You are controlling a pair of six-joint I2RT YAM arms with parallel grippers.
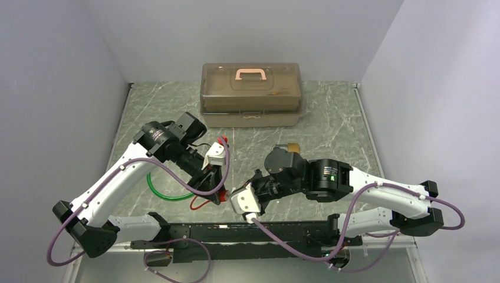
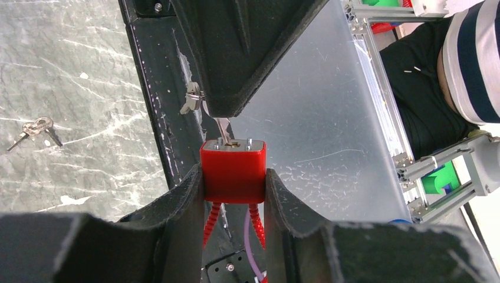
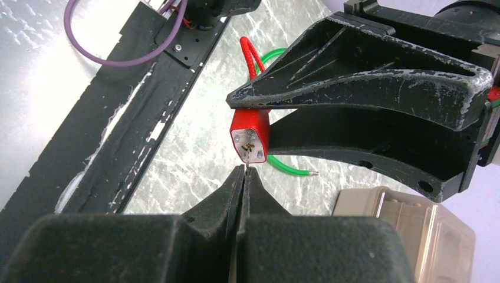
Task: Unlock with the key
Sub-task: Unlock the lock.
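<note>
Underneath everything, a grey-green marbled desk (image 1: 330, 124). At the middle of its far edge, a brown see-through case (image 1: 252, 94) with a pink handle. Along the near edge, a black rail (image 1: 247, 233). Just in from it, about the middle, both arms meeting tip to tip.

Left gripper (image 2: 234, 174): part-way open and clamped on the two sides of a small red lock (image 3: 250, 132), keyhole face turned toward the other arm. Right gripper (image 3: 243, 172): closed tight, pinching the key (image 2: 223, 128) by its head, with only a thin silver blade visible between the fingertips and the lock.

Under the left arm, toward the left edge of the desk, a loop of green cable (image 1: 158, 187) with one bare end lying loose. Below the lock, two ends of red wire (image 2: 210, 227) running into its body. On bare desk a little in from the rail, lying flat and untouched, a small bunch of spare keys (image 2: 34, 128).

As for progress: seems well past halfway. Lock picked up and steadied, key picked up and lined up, blade tip already at or in the keyway. Cannot tell how deep. Left to do, by the look of it: push the blade fully home, turn it, and free the red wire, apparently seated at both ends, so probably not yet unlocked. Calls for a straight push, with no sideways lean on so slim a blade.
</note>
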